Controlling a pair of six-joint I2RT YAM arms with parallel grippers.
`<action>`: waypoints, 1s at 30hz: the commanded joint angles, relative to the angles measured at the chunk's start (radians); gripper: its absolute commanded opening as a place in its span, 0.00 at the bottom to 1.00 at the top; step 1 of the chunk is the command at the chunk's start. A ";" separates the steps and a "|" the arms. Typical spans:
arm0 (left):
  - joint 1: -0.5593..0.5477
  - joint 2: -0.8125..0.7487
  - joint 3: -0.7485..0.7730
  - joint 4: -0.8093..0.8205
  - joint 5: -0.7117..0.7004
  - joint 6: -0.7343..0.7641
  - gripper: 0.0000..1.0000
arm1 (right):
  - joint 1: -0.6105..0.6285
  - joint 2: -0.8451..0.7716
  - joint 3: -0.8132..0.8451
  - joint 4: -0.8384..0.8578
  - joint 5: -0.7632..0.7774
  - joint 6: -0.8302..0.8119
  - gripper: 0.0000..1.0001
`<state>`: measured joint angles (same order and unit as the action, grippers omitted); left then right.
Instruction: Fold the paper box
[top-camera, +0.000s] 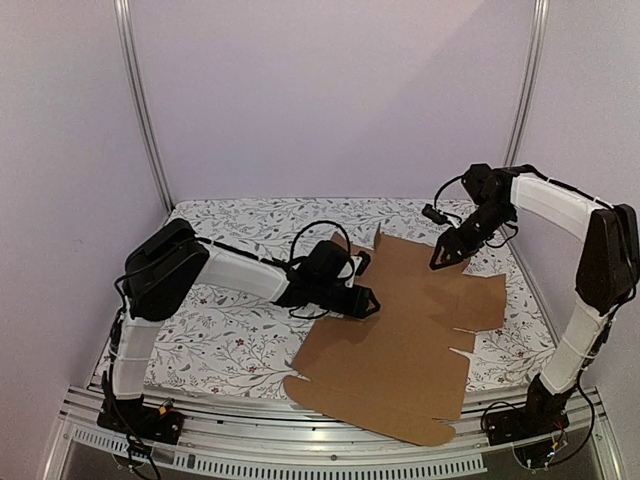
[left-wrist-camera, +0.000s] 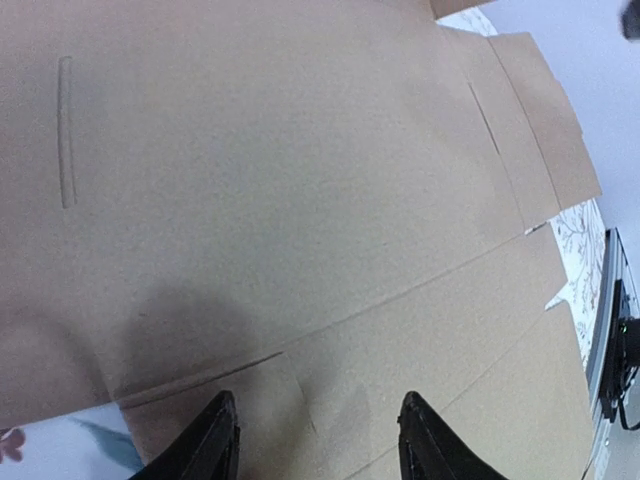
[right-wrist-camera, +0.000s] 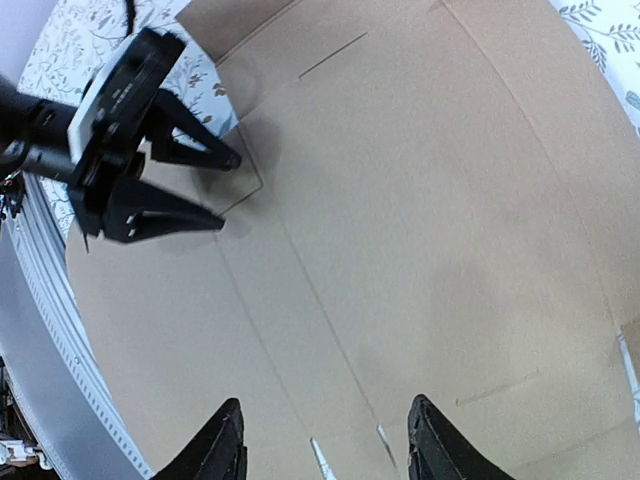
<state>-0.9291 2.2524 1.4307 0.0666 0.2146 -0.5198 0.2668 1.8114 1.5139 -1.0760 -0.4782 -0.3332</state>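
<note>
Soft even light, faint shadows

the paper box (top-camera: 400, 340) (a flat sheet) is lying on floral cloth (top-camera: 230, 340), left gripper (top-camera: 368, 300) and right gripper (top-camera: 447, 255) reaching over it.

The left arm (top-camera: 240, 270) stretches from its base to the left edge of the paper box (top-camera: 400, 340), with the forearm nearly level and the wrist low. The left pincer (top-camera: 368, 300) points over that edge toward the sheet's middle. Its jaws are parted with nothing between them, and it is unclear whether the tips touch the cardboard. The right arm (top-camera: 555, 200) stands at the sheet's right side, bends at the elbow and slopes down toward its far edge. The right pincer (top-camera: 447, 258) hangs above the sheet's far part, jaws spread, gripping nothing.
</note>
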 joint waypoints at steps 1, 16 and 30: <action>0.064 0.069 -0.183 -0.218 -0.154 -0.148 0.55 | -0.001 -0.078 -0.121 -0.104 -0.037 0.003 0.56; 0.130 -0.101 -0.429 0.048 -0.313 -0.323 0.53 | -0.005 -0.009 -0.253 -0.049 -0.087 0.046 0.74; 0.114 -0.108 -0.459 0.138 -0.272 -0.484 0.53 | 0.048 0.057 -0.272 0.068 -0.004 0.244 0.83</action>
<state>-0.8242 2.0777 1.0546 0.3851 -0.0437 -0.9039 0.3038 1.8565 1.2541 -1.0679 -0.4606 -0.1776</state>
